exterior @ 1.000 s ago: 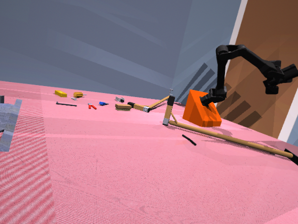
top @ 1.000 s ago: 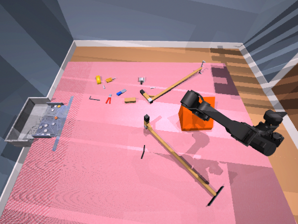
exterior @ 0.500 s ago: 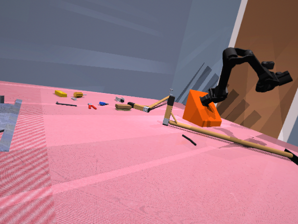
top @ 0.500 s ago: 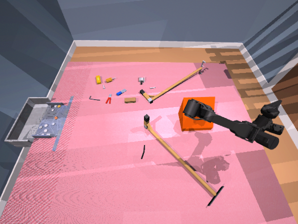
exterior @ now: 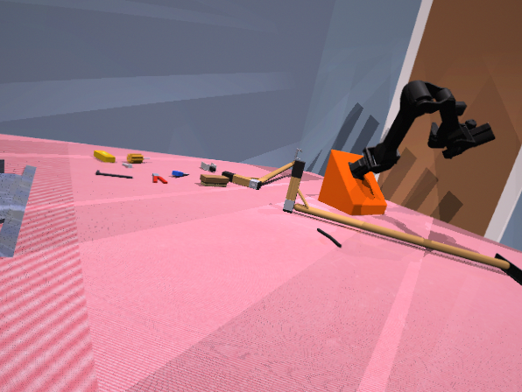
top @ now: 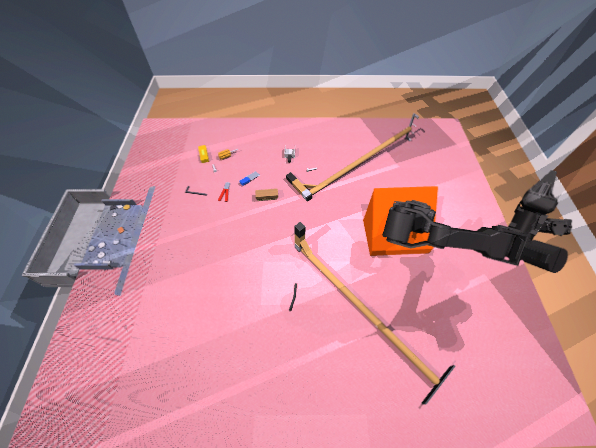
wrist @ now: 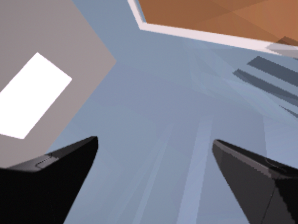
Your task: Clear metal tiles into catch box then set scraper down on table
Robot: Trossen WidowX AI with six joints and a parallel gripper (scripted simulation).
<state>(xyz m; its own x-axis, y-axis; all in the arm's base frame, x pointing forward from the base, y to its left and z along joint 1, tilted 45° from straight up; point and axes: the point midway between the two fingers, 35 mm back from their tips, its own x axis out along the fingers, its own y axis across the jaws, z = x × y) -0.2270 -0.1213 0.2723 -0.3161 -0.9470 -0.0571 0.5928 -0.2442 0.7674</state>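
Observation:
The steel bench plate (top: 131,215) (exterior: 13,206) lies at the far left of the pink table, with several small metal tiles (top: 102,245) on it. The grey catch box (top: 47,240) adjoins its far end. The long scraper (top: 360,302) (exterior: 394,234) lies flat mid-table; it has a wooden shaft, a black blade (top: 437,384) (exterior: 510,269) at the near right end and an upright grip at the other end. My gripper (top: 549,179) (exterior: 483,132) (wrist: 155,143) is open and empty. It hangs high over the table's right edge, far from the scraper, pointing at the wall.
A second long wooden tool (top: 357,162) (exterior: 273,172) with a hooked end lies behind the scraper. Small hand tools, such as red pliers (top: 224,192) and a wood block (top: 266,194), lie at the back. A short black bar (top: 293,296) lies beside the scraper. The arm stands on an orange block (top: 402,200).

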